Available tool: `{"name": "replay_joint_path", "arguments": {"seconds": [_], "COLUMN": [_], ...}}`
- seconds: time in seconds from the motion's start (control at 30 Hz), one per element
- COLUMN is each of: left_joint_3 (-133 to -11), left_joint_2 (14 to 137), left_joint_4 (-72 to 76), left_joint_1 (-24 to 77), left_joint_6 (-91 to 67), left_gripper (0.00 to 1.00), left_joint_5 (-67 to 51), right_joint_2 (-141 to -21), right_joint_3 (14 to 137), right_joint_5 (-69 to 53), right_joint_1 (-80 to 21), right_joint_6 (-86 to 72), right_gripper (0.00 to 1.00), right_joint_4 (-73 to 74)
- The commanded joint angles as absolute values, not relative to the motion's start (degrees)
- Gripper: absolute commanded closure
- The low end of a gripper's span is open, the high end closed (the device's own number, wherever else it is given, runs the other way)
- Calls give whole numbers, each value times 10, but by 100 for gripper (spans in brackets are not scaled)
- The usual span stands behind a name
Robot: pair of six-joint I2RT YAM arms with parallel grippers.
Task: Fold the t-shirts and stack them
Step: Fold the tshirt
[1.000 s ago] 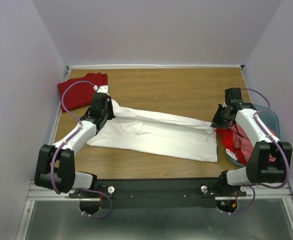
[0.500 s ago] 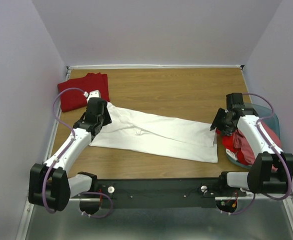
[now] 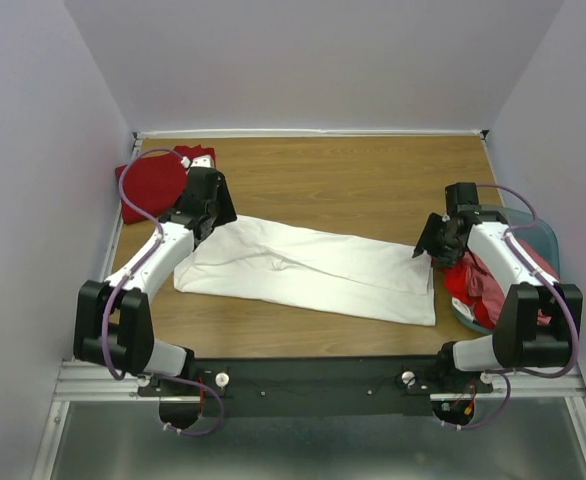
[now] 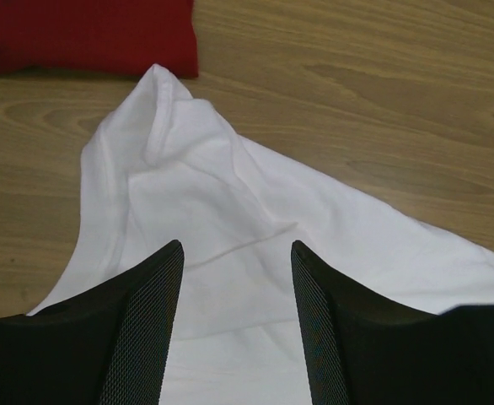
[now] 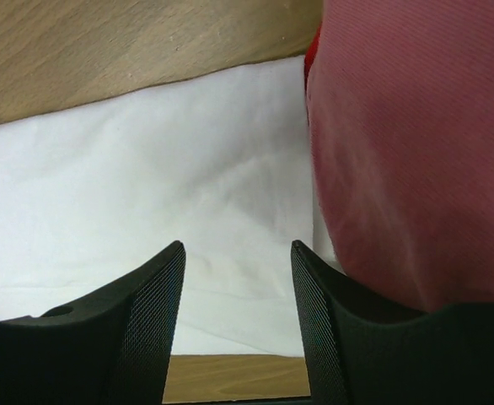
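The dark red t-shirt lies flat on the wooden table, just beyond and to the left of the left gripper. That gripper hangs with its jaws parted and nothing between them, directly above the puckered left end of the white t-shirt. A raised peak of that cloth sits just ahead of the jaws and comes close to the dark red shirt's edge. The white shirt stretches as a long folded band from under the left gripper to under the right gripper. The right gripper's jaws also stand apart and empty, over the shirt's right end. Immediately right of this gripper sits a teal bin holding crumpled red and pink t-shirts, whose cloth spills toward the gripper and overlaps the white shirt's edge. The left arm reaches forward from its base with the wrist tipped down at the cloth. The right arm bends at a near elbow, and its forearm angles forward and inward.
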State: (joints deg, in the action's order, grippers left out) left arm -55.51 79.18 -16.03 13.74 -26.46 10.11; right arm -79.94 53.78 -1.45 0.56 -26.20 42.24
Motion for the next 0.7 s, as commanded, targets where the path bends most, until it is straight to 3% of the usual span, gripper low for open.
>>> {"name": "replay_joint_path", "arguments": {"seconds": [0.0, 0.67], "left_joint_3": [-584, -568], "left_joint_2": [838, 936], "left_joint_4": [-141, -109], "left_joint_1": [140, 171], "left_joint_6": [-243, -247], "left_gripper": [37, 39], "left_joint_5": [72, 45], "right_joint_2": [-810, -827], "right_joint_3": [522, 518], "right_joint_5": [-35, -65], "right_joint_1": [1, 1], "right_joint_6": [-279, -286], "right_gripper": [40, 43], "right_joint_4": [392, 373]}}
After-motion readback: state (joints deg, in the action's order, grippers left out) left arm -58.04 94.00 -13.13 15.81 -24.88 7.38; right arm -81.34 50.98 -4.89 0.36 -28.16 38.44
